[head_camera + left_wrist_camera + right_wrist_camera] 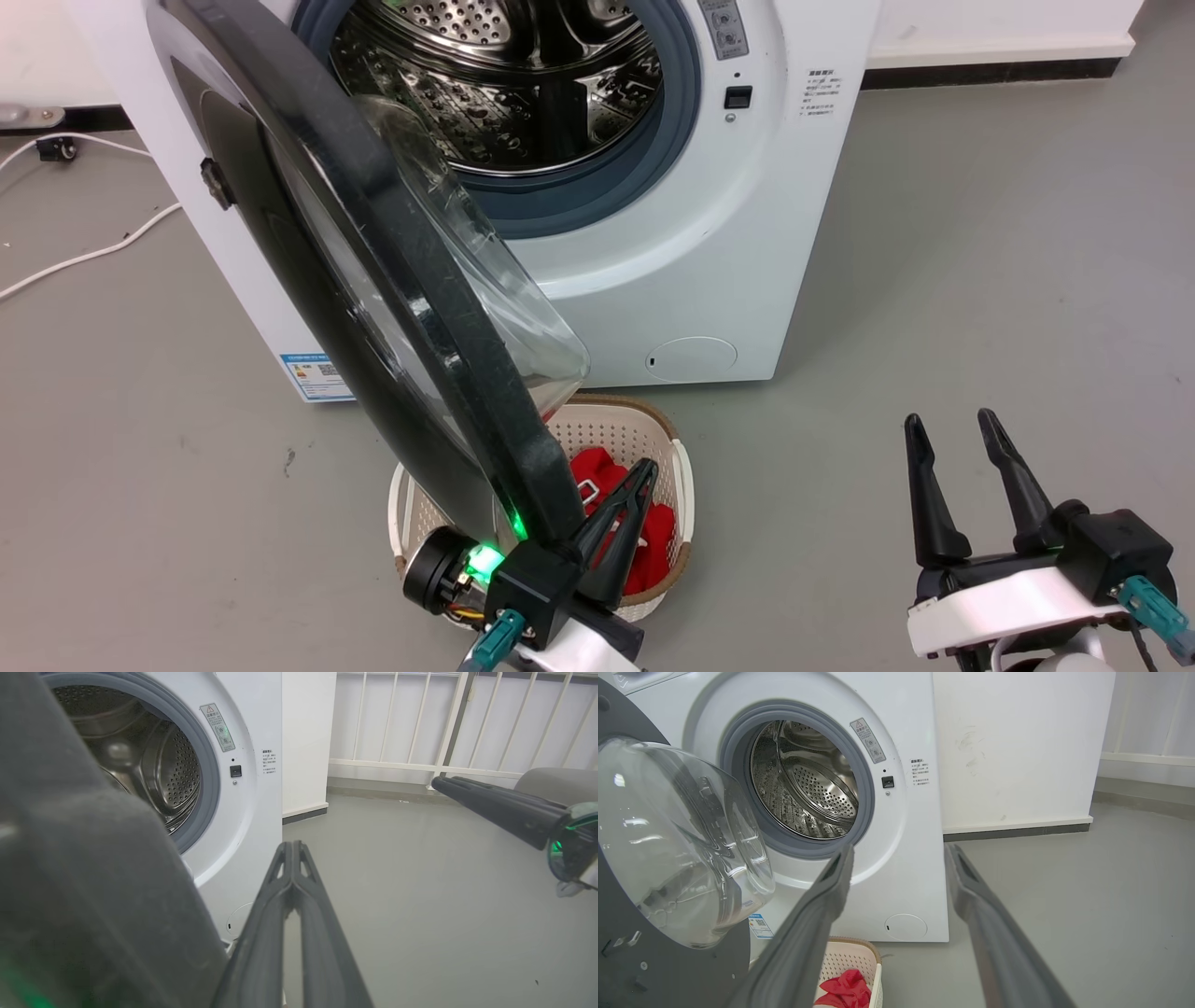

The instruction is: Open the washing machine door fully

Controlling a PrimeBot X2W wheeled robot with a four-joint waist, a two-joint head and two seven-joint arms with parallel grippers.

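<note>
Washing machine door point(411, 289) ajar, basket point(644, 425) half behind its rim; left gripper point(642, 471) together, right gripper point(949, 420) apart.

The washing machine door point(411, 280) stands swung well out from the front of the machine point(747, 233). It is hinged on my left, and its thick black rim is almost edge-on to my head camera. It is big, round and glossy black. Its clear glass bowl point(509, 308) bulges from the inner face, on the side turned toward the machine. My right wrist view shows that dark inner face point(626, 961) with the bowl point(677, 849) forward. In my left wrist view the door point(84, 882) is close and blurred.
</note>
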